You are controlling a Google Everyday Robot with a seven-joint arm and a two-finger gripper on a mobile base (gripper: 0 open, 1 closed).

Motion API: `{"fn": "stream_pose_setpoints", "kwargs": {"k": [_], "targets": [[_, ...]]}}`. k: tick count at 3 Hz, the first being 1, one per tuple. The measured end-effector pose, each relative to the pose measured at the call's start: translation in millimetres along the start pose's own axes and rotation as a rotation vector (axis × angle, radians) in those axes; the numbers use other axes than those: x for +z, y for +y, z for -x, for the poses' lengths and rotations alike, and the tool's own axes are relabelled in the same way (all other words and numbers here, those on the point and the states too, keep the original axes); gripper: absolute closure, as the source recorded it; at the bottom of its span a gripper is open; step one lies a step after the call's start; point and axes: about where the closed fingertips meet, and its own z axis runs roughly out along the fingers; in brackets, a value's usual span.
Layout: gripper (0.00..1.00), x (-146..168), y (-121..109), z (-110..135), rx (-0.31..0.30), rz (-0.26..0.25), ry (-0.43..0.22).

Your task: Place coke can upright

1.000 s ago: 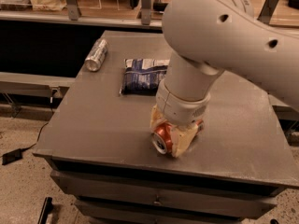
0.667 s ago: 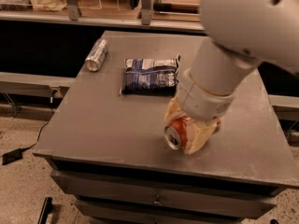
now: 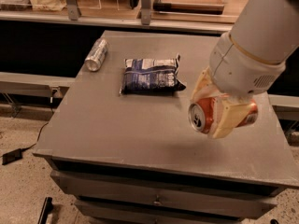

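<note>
Gripping the coke can sideways at right of frame

Clamped between the cream fingers of the gripper (image 3: pixel 216 111), the coke can (image 3: pixel 204 115) lies on its side, its silver top facing the lower left of the frame. It appears to hang just above the grey table (image 3: pixel 117 125), right of centre. A dark blue snack bag (image 3: pixel 150 74) lies flat mid-table, and a silver can (image 3: pixel 96 55) lies tipped over at upper left.

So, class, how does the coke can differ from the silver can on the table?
The coke can is red; the silver can is grey. The coke can is clamped in the gripper at the right of the table; the silver can lies free, far left. Both lie sideways, neither upright.
</note>
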Motion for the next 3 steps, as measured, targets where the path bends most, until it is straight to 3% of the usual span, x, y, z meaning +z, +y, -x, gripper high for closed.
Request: {"fn": "stream_pose_setpoints", "kwargs": {"k": [1, 2, 3], "targets": [[1.0, -3.6, -0.6, 1.6, 0.013, -0.011, 0.002], [1.0, -6.7, -12.3, -17.5, 0.024, -0.061, -0.071], [1.0, 5.5, -33.8, -35.7, -0.092, -0.083, -0.425]]}}
